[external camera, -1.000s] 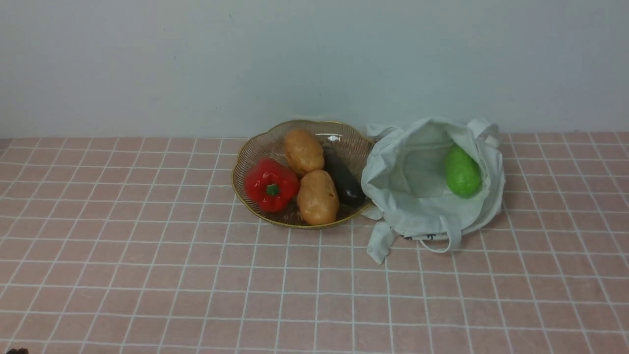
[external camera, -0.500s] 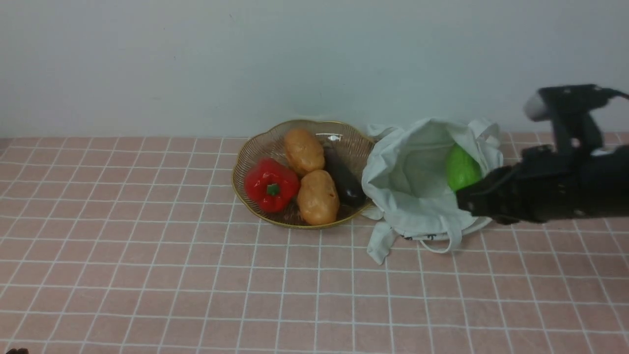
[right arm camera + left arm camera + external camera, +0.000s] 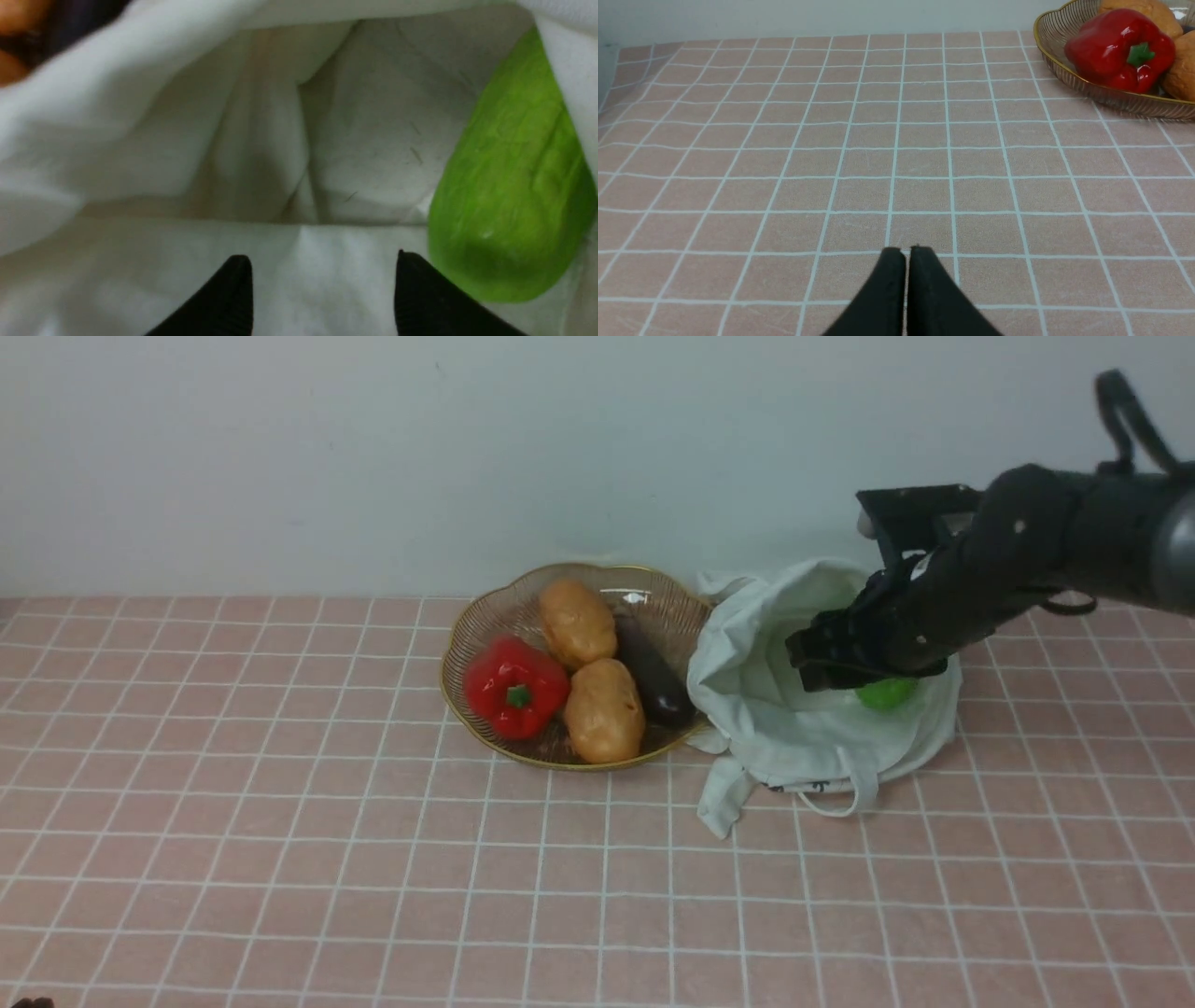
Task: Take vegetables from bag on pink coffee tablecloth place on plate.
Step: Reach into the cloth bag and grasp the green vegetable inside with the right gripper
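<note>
The white bag (image 3: 794, 728) lies open on the pink tablecloth (image 3: 280, 859), right of the plate (image 3: 471, 625). The green vegetable (image 3: 885, 693) lies inside the bag at its right side, mostly hidden behind my right arm. My right gripper (image 3: 810, 663) is inside the bag's mouth. In the right wrist view it (image 3: 322, 266) is open and empty over white cloth, with the green vegetable (image 3: 509, 200) just beside one fingertip (image 3: 411, 270). My left gripper (image 3: 906, 254) is shut and empty above bare cloth, out of the front view.
The plate holds a red bell pepper (image 3: 513, 688), two tan potatoes (image 3: 603, 709) and a dark eggplant (image 3: 653, 681). The plate's rim (image 3: 1064, 79) and the pepper (image 3: 1120, 49) show in the left wrist view. A pale wall stands behind the table.
My right arm has come in from the right and moved left and down, putting its gripper into the bag's mouth. It now covers most of the green vegetable. The left gripper stays out of the front view.
</note>
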### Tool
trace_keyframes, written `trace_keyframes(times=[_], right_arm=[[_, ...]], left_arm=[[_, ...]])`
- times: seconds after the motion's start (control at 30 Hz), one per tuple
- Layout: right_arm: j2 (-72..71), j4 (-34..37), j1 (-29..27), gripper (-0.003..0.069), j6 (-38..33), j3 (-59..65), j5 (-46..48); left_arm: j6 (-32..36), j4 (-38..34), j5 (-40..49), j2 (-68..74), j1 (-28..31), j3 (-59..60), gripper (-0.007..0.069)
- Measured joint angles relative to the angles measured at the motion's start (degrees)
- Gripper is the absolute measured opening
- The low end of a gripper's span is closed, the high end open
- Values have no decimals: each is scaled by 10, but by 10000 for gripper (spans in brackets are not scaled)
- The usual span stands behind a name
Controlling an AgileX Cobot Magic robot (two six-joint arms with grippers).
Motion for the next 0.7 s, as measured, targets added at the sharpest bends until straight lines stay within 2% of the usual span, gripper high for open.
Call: trace_keyframes(times=[0.03, 0.07, 0.13, 0.2, 0.3, 0.57, 0.6, 0.67, 0.7], right_arm=[[31, -57, 0, 455, 44, -39, 24], [31, -57, 0, 468, 50, -39, 30], [62, -131, 1, 541, 117, -86, 63], [76, -180, 1, 580, 168, -113, 81], [85, -211, 1, 599, 204, -122, 84], [116, -234, 1, 582, 233, -123, 60], [118, -234, 1, 568, 233, -123, 54], [119, -234, 1, 477, 233, -123, 52], [119, -234, 1, 465, 233, -123, 52]], left_arm=[[0, 0, 0, 0, 0, 0, -4], [0, 0, 0, 0, 0, 0, -4], [0, 0, 0, 0, 0, 0, -4], [0, 0, 0, 0, 0, 0, -4], [0, 0, 0, 0, 0, 0, -4], [0, 0, 0, 0, 0, 0, -4], [0, 0, 0, 0, 0, 0, -4], [0, 0, 0, 0, 0, 0, -4], [0, 0, 0, 0, 0, 0, -4]])
